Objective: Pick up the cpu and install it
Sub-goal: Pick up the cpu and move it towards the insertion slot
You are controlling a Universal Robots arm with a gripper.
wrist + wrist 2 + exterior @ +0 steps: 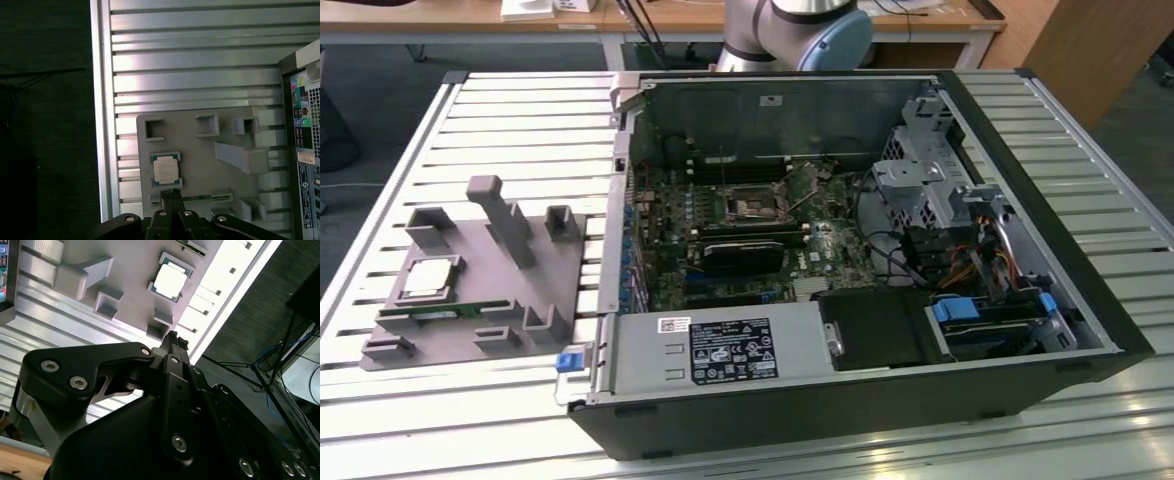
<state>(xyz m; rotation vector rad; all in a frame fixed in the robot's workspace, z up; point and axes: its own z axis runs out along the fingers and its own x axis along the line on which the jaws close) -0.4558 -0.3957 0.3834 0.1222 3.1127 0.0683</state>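
Note:
The cpu (430,277) is a small silver-topped square chip lying flat in a pocket of the grey holder block (480,300), at the exterior view's left, beside the open computer case (854,300). It also appears in both wrist views as the cpu (164,169) (172,280). My gripper (170,193) (176,338) hangs above the holder, its black fingertips pressed together and shut on nothing, close to the chip's edge in the first wrist view. The dark motherboard socket (750,207) sits inside the case.
A thin green memory stick (200,198) lies in a slot of the holder next to the chip. Upright grey posts (500,215) rise from the holder. The slatted metal table (200,60) ends at an edge (102,125) with dark floor beyond.

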